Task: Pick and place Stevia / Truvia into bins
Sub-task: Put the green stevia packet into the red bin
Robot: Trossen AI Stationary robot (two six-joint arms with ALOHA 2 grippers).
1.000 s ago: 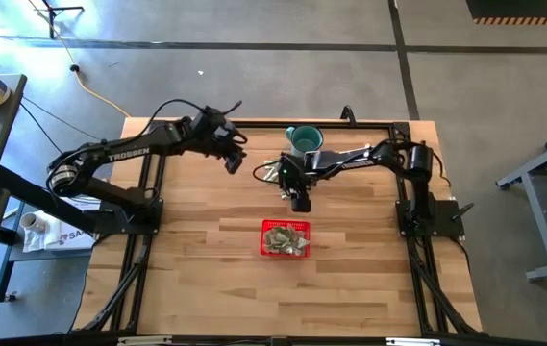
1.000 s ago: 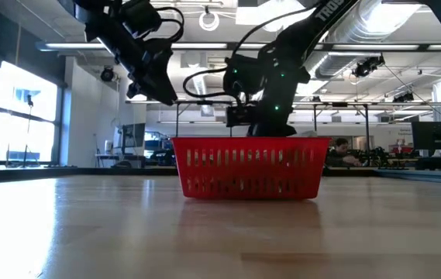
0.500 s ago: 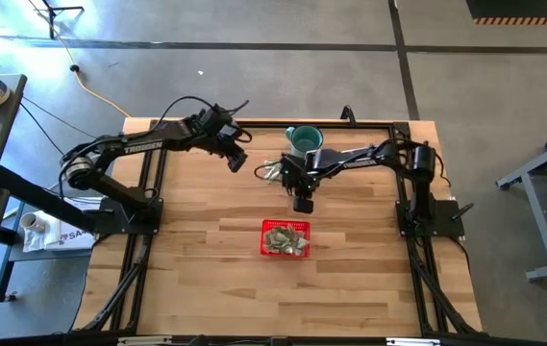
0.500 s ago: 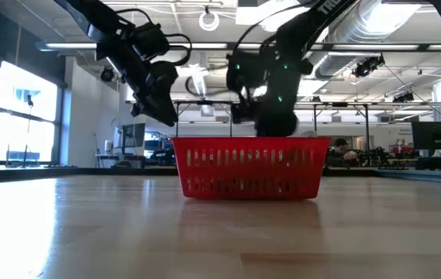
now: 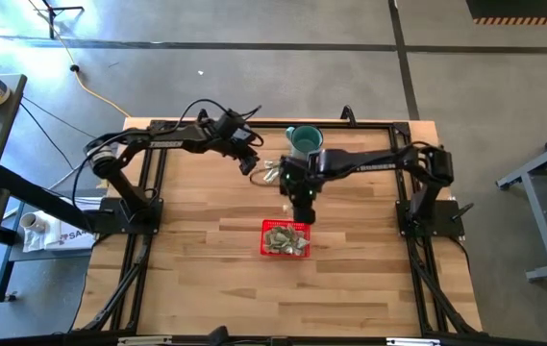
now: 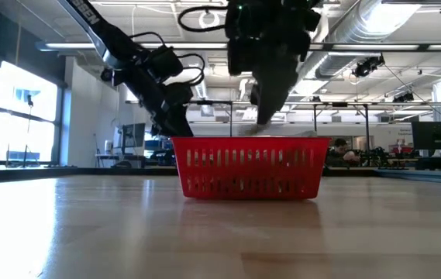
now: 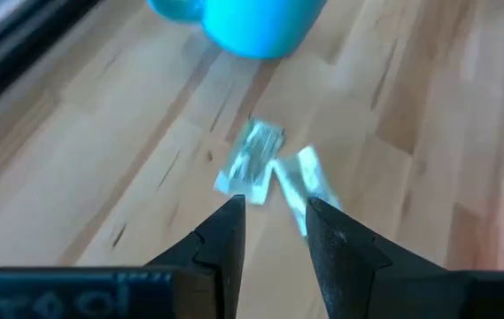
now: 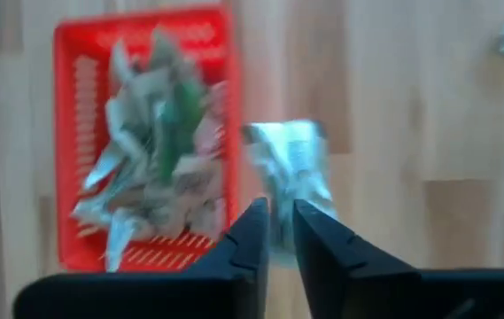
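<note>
The red basket [image 5: 285,238] is sitting near the middle of the wooden table [image 5: 206,279], already holding a heap of pale, green-printed sweetener packets [image 8: 158,159]. Just beyond the basket's far rim, the right hand [image 5: 300,209] is hanging above the table, pointing down, its fingers [image 8: 250,232] pressed nearly together and pinching 1 packet [image 8: 289,164], which is showing beside the basket rather than over it. In the low view this hand [image 6: 270,108] is hovering just above the basket's top edge [image 6: 251,141]. Farther back, the left hand [image 5: 250,161] is reaching in over the far part of the table, its 2 fingers [image 7: 220,237] spread with a narrow gap and holding nothing. Right in front of those fingers, 2 loose packets [image 7: 274,173] are lying flat on the wood, touching or nearly touching one another, and beyond them the teal mug [image 5: 304,141] is standing near the table's far edge.
</note>
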